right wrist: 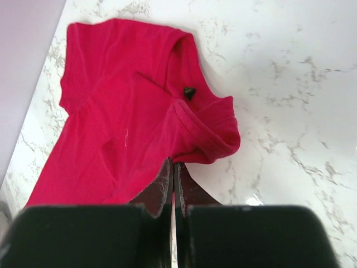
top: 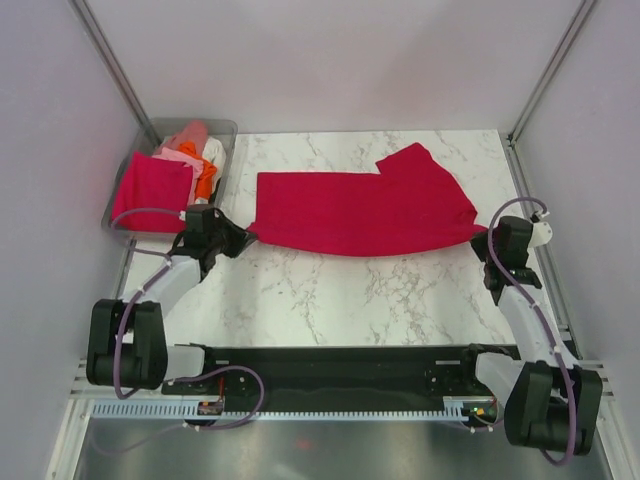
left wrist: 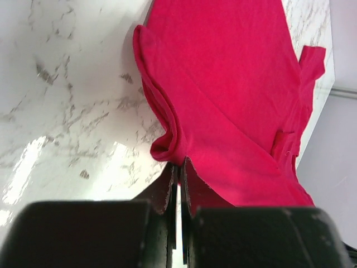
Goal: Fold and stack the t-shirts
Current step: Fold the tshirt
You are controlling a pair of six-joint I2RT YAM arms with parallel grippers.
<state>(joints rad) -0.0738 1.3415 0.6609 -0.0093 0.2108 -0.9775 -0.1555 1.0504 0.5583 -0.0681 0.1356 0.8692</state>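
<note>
A crimson red t-shirt (top: 360, 208) lies spread across the marble table, folded lengthwise, one sleeve sticking out toward the back. My left gripper (top: 243, 237) is shut on its left end, where the cloth bunches at the fingertips in the left wrist view (left wrist: 167, 146). My right gripper (top: 483, 237) is shut on its right end, at the collar side, which shows in the right wrist view (right wrist: 206, 139). A folded magenta-pink t-shirt (top: 152, 189) lies in the bin, with orange (top: 206, 176), pale pink (top: 185, 140) and white (top: 214, 151) shirts crumpled behind it.
A clear grey plastic bin (top: 229, 128) stands at the back left corner of the table. Slanted metal posts rise at the back left (top: 115, 70) and back right (top: 548, 70). Purple walls close both sides.
</note>
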